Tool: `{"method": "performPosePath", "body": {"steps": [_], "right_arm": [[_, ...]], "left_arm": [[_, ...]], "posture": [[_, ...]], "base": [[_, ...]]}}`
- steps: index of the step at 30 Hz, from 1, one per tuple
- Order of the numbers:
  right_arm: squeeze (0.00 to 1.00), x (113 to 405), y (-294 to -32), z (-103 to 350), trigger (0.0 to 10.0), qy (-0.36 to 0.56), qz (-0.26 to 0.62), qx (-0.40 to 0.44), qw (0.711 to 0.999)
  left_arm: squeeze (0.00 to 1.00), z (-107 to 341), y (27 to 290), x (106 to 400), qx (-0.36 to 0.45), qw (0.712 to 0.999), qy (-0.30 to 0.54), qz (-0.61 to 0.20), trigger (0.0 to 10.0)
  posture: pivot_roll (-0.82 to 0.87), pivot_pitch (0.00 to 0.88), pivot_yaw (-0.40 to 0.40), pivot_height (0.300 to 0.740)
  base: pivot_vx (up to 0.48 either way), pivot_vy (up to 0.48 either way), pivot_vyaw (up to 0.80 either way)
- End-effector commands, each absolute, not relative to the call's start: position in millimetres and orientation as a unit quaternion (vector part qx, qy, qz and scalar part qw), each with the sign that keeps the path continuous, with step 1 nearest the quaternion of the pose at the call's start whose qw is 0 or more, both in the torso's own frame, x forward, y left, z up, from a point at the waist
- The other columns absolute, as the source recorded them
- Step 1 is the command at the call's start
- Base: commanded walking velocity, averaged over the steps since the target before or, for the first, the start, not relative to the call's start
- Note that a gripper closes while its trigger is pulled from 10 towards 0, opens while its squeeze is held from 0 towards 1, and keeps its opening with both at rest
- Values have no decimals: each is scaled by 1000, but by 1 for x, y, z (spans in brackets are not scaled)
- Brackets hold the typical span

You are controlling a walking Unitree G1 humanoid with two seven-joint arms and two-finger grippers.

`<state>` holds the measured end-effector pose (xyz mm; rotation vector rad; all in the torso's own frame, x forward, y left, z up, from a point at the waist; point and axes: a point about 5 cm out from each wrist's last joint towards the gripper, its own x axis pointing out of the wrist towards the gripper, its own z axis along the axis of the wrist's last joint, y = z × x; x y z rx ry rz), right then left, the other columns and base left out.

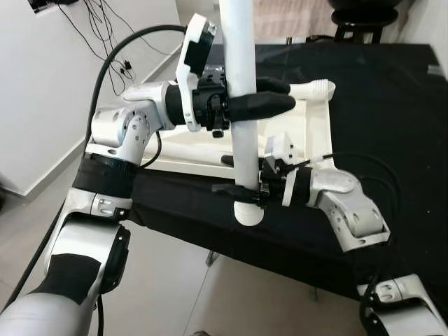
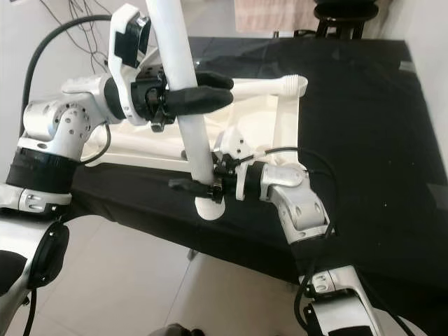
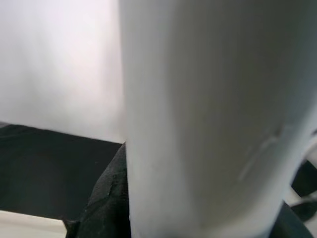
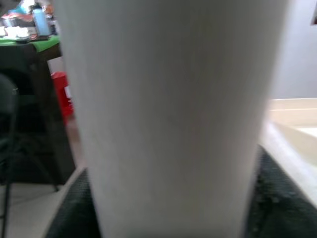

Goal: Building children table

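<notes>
A long white table leg (image 1: 241,63) stands upright in front of me, held by both grippers. My left gripper (image 1: 288,94) is shut on the table leg about midway up, its black fingers (image 1: 262,105) wrapped around it. Lower down, near the leg's rounded end (image 1: 248,213), my right gripper (image 1: 234,187) is shut on the same leg. Behind them the white tabletop (image 1: 311,133) lies on a black-covered surface, with another white leg (image 1: 313,89) lying along its far side. Close up, the leg (image 3: 208,119) shows in the left wrist view and again (image 4: 168,119) in the right wrist view.
The black-covered surface (image 1: 392,105) stretches to the right and back. A white wall (image 1: 42,84) with hanging cables stands at the left, tiled floor (image 1: 175,287) below. A black chair (image 1: 364,21) is at the far back. A red object (image 4: 62,94) stands beside a green-topped table (image 4: 29,42).
</notes>
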<state>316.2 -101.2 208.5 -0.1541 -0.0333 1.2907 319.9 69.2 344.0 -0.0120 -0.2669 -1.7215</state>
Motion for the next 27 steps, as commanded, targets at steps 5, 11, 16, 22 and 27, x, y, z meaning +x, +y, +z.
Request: {"method": "performPosePath", "body": {"steps": [5,11,16,22,27], "right_arm": [[0,303,-72,189,0,37,613,-52,787],[0,303,-73,175,0,73,561,-38,823],[0,304,-74,174,0,75,532,-28,843],[0,310,-82,172,0,62,469,-8,881],[0,311,-88,172,0,54,438,3,898]], "left_arm": [[0,349,49,288,-40,522,-140,-840,0],[1000,360,8,275,-64,553,-151,-817,10000],[1000,356,10,285,-85,597,-163,-781,10000],[1000,354,50,306,-121,716,-214,-654,10000],[1000,352,70,315,-132,775,-232,-573,10000]], "posture": [[-81,30,103,740],[-90,23,97,740],[-92,19,94,740],[-83,17,84,740],[-81,16,83,740]], "base": [[0,0,0],[0,0,0],[0,0,0],[0,0,0],[0,0,0]]}}
